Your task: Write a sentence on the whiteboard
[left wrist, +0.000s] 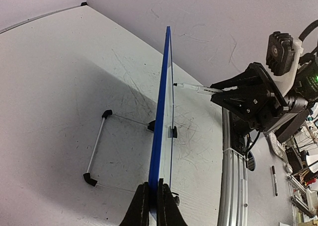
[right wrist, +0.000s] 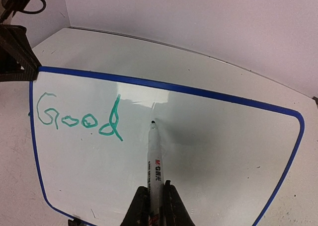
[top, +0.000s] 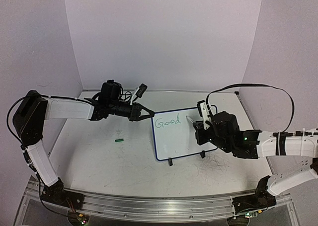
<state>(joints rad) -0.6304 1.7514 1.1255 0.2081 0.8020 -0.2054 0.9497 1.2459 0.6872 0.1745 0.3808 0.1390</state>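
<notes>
Jaws clamped: left gripper [left wrist: 154, 187] pinching the board [right wrist: 213, 151] edge, right gripper [right wrist: 155, 192] on the marker [right wrist: 154, 159]; I'd press lightly, leaving a gap after "Good" [right wrist: 79, 119].

Left gripper [left wrist: 153, 200], right gripper [right wrist: 156, 198]: both closed.

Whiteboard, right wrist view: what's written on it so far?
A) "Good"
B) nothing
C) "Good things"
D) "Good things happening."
A: the green writing on the whiteboard reads only "Good", and the marker held in the right gripper has its tip just to the right of that word.
</notes>
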